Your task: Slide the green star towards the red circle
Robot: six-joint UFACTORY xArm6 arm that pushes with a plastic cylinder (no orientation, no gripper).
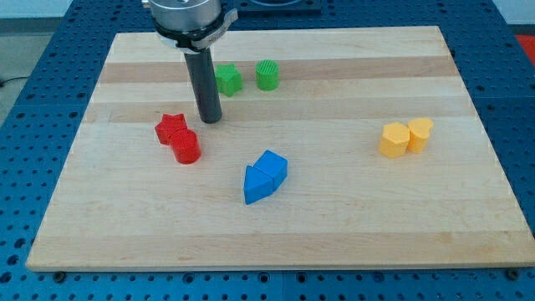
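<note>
The green star (228,80) lies near the view's top, left of centre, its left edge partly hidden behind my rod. The red circle (186,147) lies lower left of it, touching the red star (171,128) at its upper left. My tip (209,119) rests on the board just below and left of the green star, and up and right of the red pair. It stands a short gap from both.
A green circle (267,75) sits right of the green star. A blue cube (272,165) and a blue triangle (257,186) touch each other near the centre. A yellow hexagon (394,140) and a yellow heart (420,133) sit together at the right. The wooden board (351,226) rests on a blue pegboard.
</note>
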